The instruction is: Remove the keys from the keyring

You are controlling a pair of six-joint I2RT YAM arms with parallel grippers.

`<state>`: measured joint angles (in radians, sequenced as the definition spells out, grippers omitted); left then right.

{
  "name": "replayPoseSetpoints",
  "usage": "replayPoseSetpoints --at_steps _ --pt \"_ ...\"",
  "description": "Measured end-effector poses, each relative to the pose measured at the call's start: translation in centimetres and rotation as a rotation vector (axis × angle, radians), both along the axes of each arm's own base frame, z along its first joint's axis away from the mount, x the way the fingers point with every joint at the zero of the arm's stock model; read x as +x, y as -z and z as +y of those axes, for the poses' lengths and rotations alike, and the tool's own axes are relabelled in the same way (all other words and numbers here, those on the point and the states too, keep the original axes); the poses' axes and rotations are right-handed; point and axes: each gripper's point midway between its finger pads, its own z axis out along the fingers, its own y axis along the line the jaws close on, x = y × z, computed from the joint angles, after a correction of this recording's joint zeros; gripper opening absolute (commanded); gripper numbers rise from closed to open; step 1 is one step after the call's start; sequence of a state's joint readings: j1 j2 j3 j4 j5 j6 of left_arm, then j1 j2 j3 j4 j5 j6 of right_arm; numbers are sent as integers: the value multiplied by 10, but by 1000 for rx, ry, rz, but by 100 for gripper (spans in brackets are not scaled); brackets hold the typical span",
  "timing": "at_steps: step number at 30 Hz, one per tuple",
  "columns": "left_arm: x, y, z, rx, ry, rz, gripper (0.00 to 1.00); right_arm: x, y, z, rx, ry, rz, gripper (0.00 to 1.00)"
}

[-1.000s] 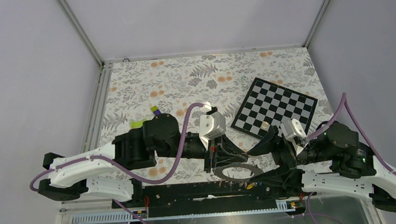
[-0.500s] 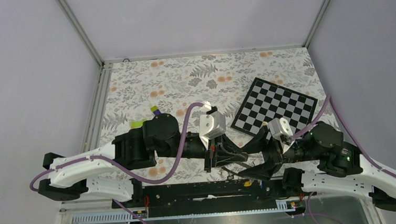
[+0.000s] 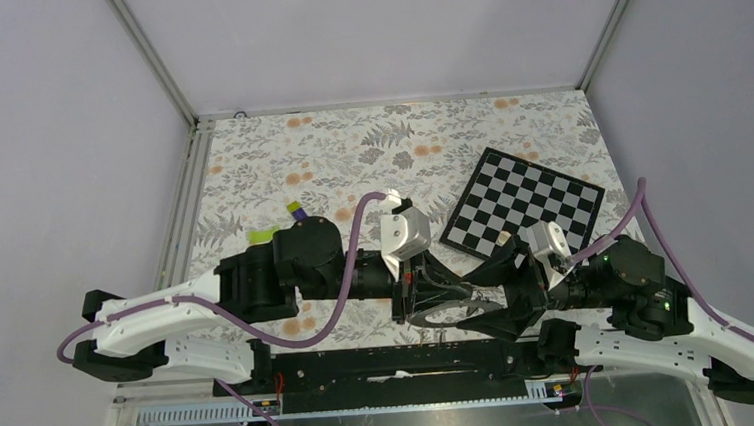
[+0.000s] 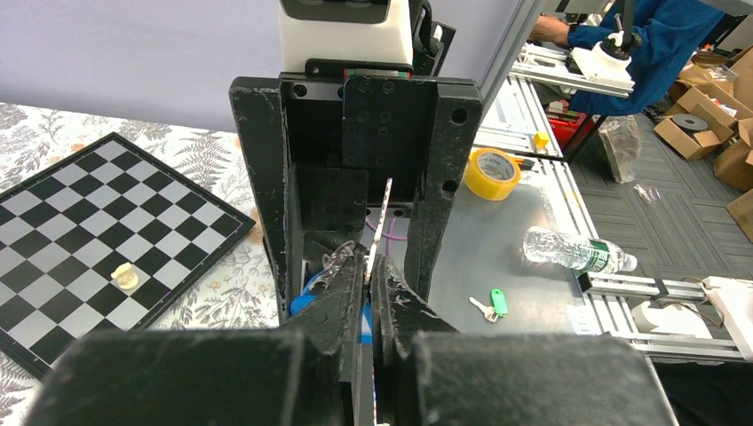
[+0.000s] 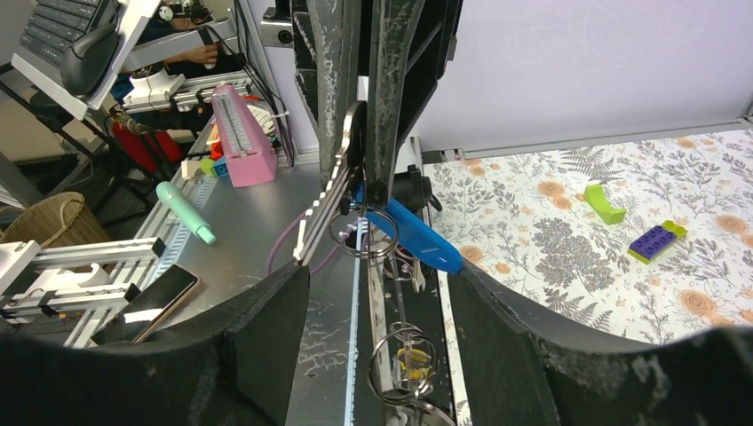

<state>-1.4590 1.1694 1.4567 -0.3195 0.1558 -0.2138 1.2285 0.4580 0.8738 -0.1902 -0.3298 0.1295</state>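
2 robot arms meet near the front edge of a floral-cloth table [image 3: 349,155], close to a chessboard [image 3: 523,203]. The left gripper [image 4: 368,266] is pinched tight on the edge of the flat grey keyring [image 4: 383,217], holding it up in the air. The keys [image 5: 324,209] hang from it on small split rings, a blue-headed key [image 5: 417,241] among them. The right gripper [image 5: 377,271] has its fingers spread wide to either side of the bunch, gripping nothing.

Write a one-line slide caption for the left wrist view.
The left gripper, shut on the keyring edge-on, keys dangling beside it, faces the open right gripper; chessboard at left.
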Motion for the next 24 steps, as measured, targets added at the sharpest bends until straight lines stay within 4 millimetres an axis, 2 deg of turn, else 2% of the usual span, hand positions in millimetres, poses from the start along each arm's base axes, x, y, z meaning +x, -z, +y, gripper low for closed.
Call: replayPoseSetpoints --at_steps 3,8,20,24 --pt "0 1 -1 3 -1 0 0 0 0 0 1 0 -1 71" --pt "0 4 -4 10 0 1 0 1 0 1 0 5 0 71" --pt "-3 -1 -9 -13 14 3 0 5 0 3 5 22 -1 44" --pt "-3 -1 -9 -15 13 2 0 5 3 4 -1 22 3 42"
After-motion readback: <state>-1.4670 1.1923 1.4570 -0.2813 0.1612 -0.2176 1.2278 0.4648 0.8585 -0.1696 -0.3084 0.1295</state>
